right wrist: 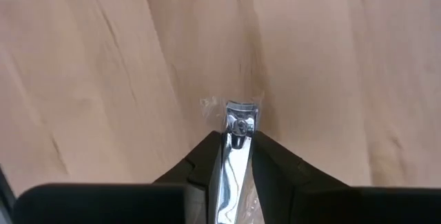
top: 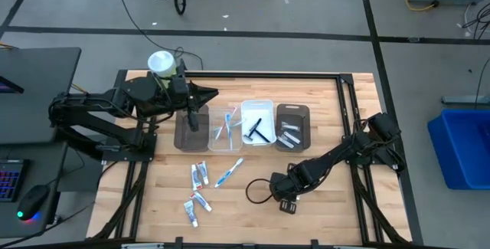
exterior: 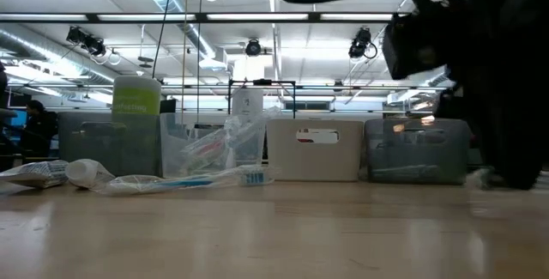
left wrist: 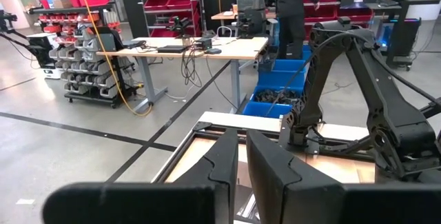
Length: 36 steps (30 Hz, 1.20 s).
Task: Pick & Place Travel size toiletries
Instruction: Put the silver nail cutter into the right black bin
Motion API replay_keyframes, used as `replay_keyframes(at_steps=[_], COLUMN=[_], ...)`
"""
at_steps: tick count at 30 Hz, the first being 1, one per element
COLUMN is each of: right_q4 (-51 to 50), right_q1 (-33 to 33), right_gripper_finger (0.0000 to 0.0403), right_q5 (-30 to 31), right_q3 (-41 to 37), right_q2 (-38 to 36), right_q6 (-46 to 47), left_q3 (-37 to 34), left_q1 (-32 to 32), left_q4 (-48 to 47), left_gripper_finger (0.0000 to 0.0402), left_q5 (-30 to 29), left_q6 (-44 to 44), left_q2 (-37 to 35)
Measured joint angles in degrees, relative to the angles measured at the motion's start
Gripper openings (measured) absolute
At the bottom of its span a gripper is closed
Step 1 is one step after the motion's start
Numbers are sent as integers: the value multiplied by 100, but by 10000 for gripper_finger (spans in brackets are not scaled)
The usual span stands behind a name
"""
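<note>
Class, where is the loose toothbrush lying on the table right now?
High view: the toothbrush lies on bare wood at centre, in front of the clear tray, right of two toothpaste tubes.

Overhead camera straight down on the table (top: pixel 253 203), low camera level across it toward the white tray (exterior: pixel 315 150), seen by both, right wrist camera close above bare wood

Pale, streaked wood-grain table (top: pixel 321 119); black arms; a shiny silver item (right wrist: pixel 236 156) between the right gripper's (right wrist: pixel 238 156) dark fingers; a blue-and-white toothbrush (top: pixel 228 173); a dark tray (top: pixel 292 127), a white tray (top: pixel 258 122); a green-and-white canister (exterior: pixel 136 97).
</note>
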Motion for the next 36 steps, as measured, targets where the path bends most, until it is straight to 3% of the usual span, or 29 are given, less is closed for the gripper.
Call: replay_keyframes(at_steps=[8,20,30,36], right_q4=[-628,-2161,-2854,-2910], right_q1=[-265,-754,-1683,-2409], right_gripper_finger=[77,75,75,75], right_q5=[147,1139,1925,1967], right_q3=[676,1357,1366,1364], right_q2=[-9,-109,-951,-1330], right_q6=[-1031,-2597,-3416,-3800], left_q3=[-1,0,1,-1], left_q1=[0,0,1,2], left_q4=[0,2,7,6], left_gripper_finger=[41,41,41,41], left_q5=[2,2,2,2], left_q6=[-44,-59,-63,-63], left_q2=[0,0,0,0])
